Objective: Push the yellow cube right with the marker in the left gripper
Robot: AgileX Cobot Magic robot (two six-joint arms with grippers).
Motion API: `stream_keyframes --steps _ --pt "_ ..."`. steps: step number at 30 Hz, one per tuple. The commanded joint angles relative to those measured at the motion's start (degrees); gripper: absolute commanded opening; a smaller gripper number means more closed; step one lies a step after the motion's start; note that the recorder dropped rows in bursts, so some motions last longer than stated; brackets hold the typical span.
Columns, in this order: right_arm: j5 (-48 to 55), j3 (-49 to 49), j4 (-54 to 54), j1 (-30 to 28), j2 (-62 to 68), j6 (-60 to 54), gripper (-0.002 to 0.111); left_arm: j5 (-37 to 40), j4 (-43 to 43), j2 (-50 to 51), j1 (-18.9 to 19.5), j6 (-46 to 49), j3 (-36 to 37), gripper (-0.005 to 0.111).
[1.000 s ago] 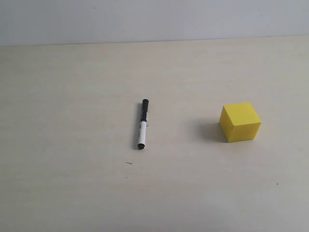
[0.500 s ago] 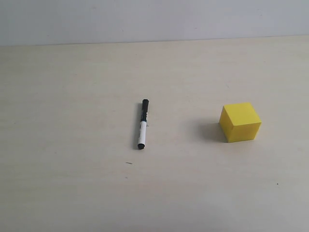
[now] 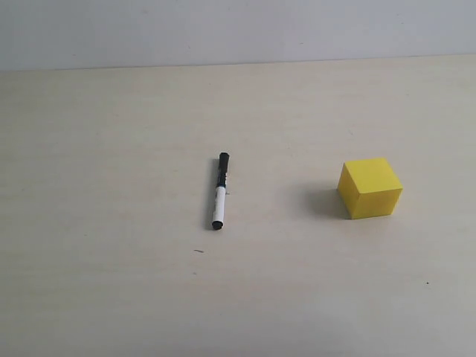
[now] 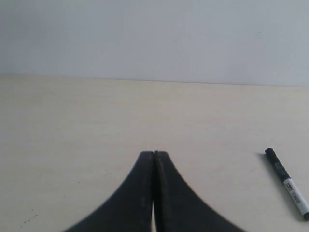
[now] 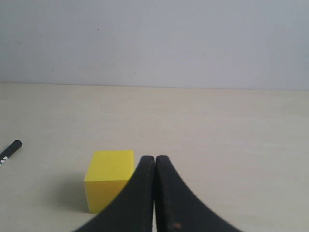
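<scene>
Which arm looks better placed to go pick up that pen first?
Left. The marker lies left of the yellow cube, in full view of the left gripper; the right gripper sees only its tip.

Right wrist view: marker [image 5: 11,149] cut off by the frame edge, only its black cap showing. Yellow cube [image 5: 108,180] partly hidden behind the right gripper [image 5: 154,159] (one lower corner covered). Barrel print illegible. A speck [image 3: 198,251] toward the worktop's near edge is too small to identify.

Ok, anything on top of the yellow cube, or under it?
Nothing sits on the yellow cube: its top face is bare. It rests flat on the table, so its underside is hidden. The marker lies apart from it, on the table.
</scene>
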Motion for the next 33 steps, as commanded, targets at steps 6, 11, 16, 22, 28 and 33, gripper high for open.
stream_keyframes --steps 6,11,16,22,28,33 --pt "-0.6 0.3 0.1 -0.3 -0.3 -0.3 0.000 0.2 -0.3 -1.9 1.1 -0.2 0.4 0.000" --pt "-0.6 0.3 0.1 -0.3 -0.3 -0.3 0.000 1.6 -0.3 -6.2 1.2 -0.7 0.4 0.000" --pt "-0.6 0.3 0.1 -0.3 -0.3 -0.3 0.000 2.9 0.1 -7.3 1.2 -0.7 1.7 0.000" --pt "-0.6 0.3 0.1 -0.3 -0.3 -0.3 0.000 2.8 0.2 -7.3 1.2 -0.7 4.5 0.000" --pt "-0.6 0.3 0.1 -0.3 -0.3 -0.3 0.000 3.7 -0.3 -7.3 1.2 -1.3 7.0 0.000" --pt "-0.2 0.3 0.1 -0.3 -0.3 -0.3 0.000 3.5 -0.3 -7.3 1.2 -0.9 6.9 0.000"
